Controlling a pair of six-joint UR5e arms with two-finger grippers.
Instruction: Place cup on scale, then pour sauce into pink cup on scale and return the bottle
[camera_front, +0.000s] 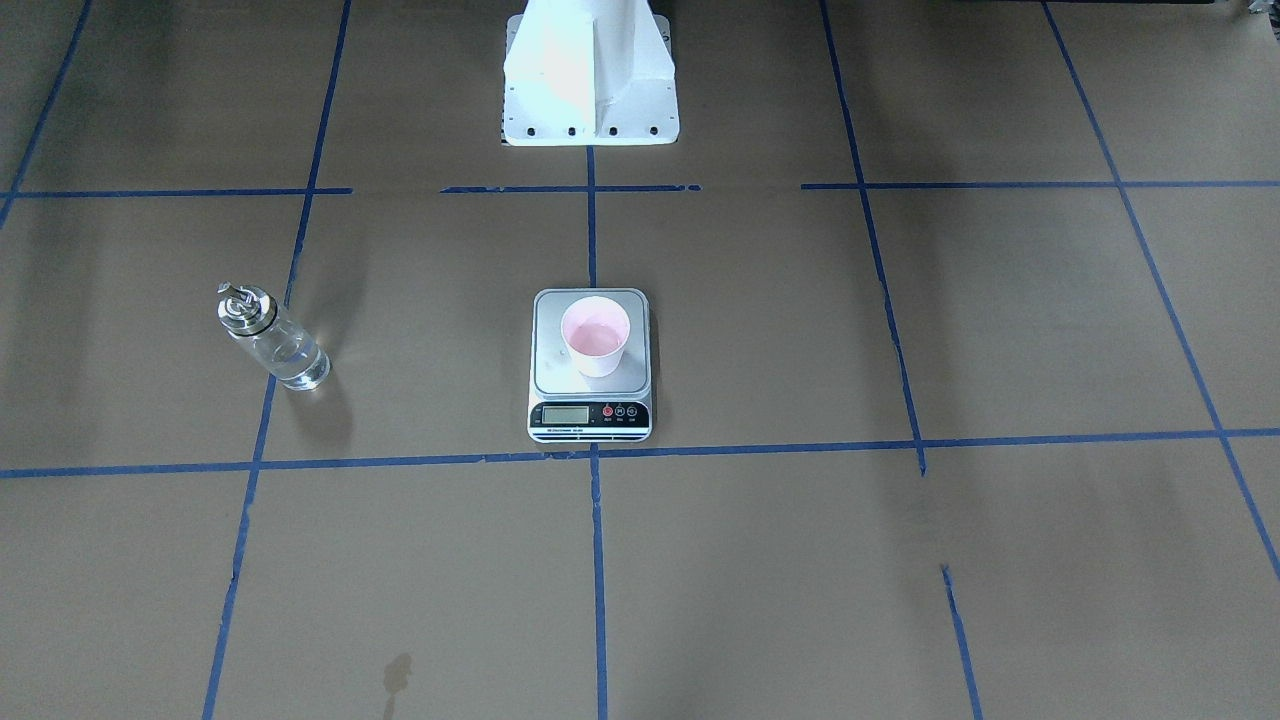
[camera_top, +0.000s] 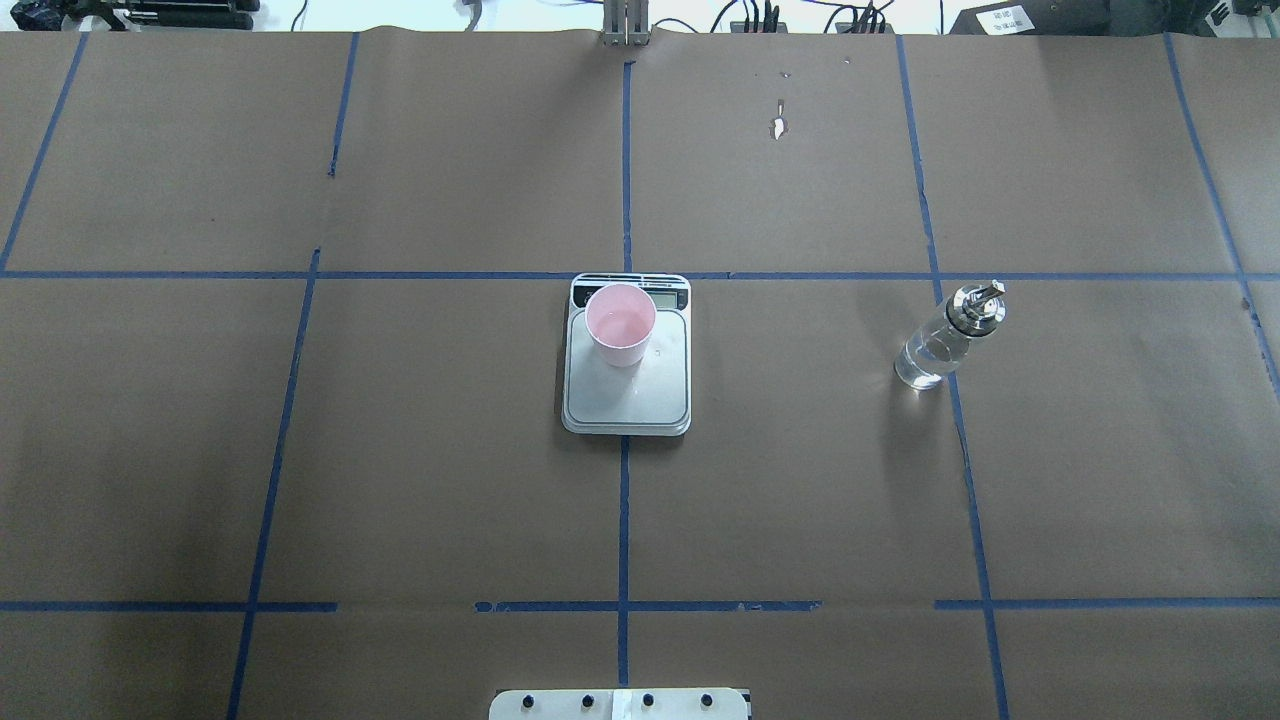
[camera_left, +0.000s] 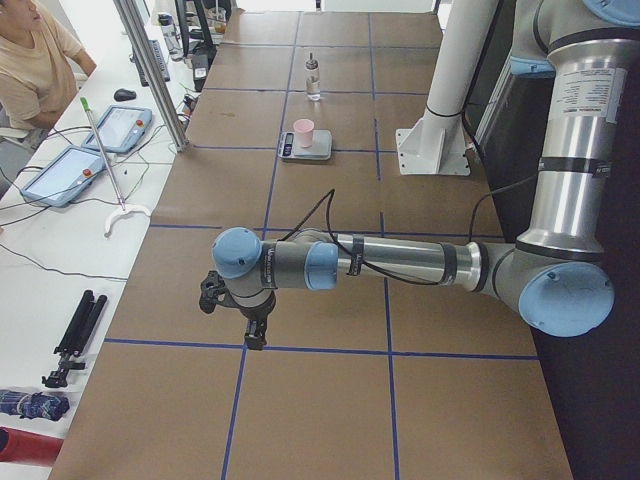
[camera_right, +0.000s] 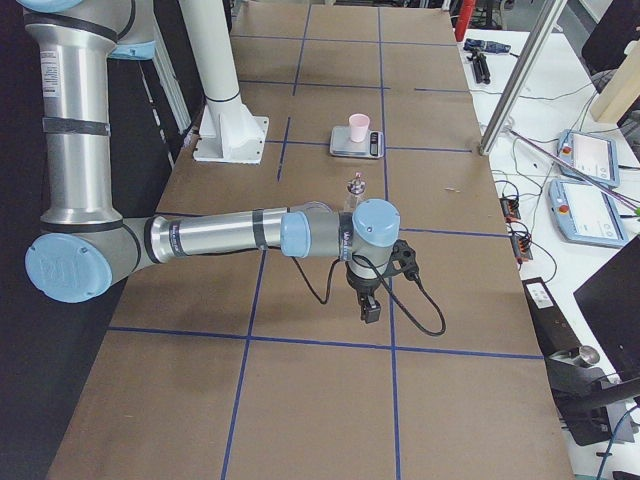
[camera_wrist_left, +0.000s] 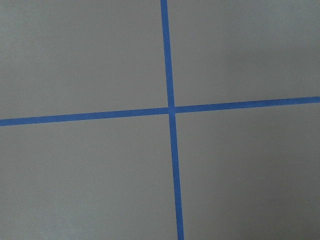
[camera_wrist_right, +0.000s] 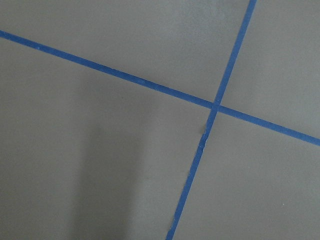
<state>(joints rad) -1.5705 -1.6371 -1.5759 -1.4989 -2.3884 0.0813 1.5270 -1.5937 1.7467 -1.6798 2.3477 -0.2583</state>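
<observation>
A robotics lab: 2 silver-and-blue robot arms (camera_left: 400, 262) over a brown paper-covered table (camera_top: 400, 450) gridded with blue tape lines (camera_top: 623, 520), blue-grey teach pendants (camera_left: 118, 128) on a white side bench (camera_left: 30, 270), a seated operator (camera_left: 35, 70).

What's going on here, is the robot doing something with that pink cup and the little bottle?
Right now nothing is being handled. The pink cup sits on the scale and seems to hold some clear liquid. The bottle stands upright on the table on the robot's right, apart from the scale. The left fingers and right fingers hang over the table's opposite ends, far from both; open or shut, I cannot tell.
</observation>
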